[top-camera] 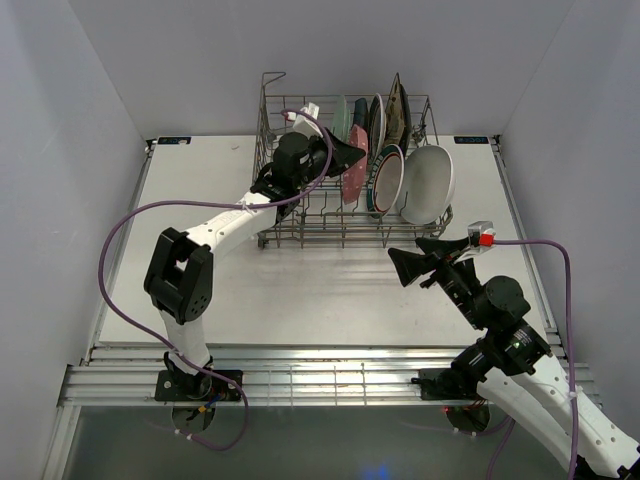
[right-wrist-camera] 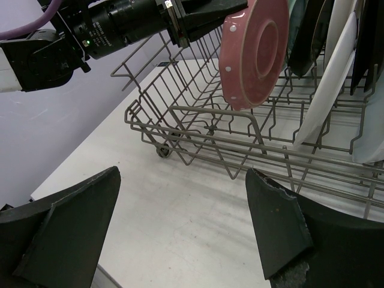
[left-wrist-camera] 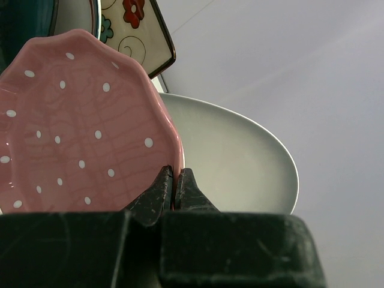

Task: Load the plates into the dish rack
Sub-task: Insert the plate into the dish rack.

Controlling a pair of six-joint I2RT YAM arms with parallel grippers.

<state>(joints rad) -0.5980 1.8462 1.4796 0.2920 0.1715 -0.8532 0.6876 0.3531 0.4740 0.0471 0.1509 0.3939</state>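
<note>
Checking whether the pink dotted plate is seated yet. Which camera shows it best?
Right wrist: nearly the whole pink dotted plate shows, pinched at its rim by the left gripper, its lower edge seemingly above the dish rack floor. Left wrist shows only its face and the pinched rim, close up; top external shows a small edge-on sliver.

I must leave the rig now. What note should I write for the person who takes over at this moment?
Left gripper: shut on the rim of the pink dotted plate, which it holds upright over the tines of the dish rack. The plate's lower edge does not look seated yet.
Right gripper: open and empty, above the table in front of the rack.
Done: the white oval plate and the other plates stand in the rack.
Left: lower the pink plate into a slot, release it, withdraw the arm. The top view shows no plate outside the rack.
</note>
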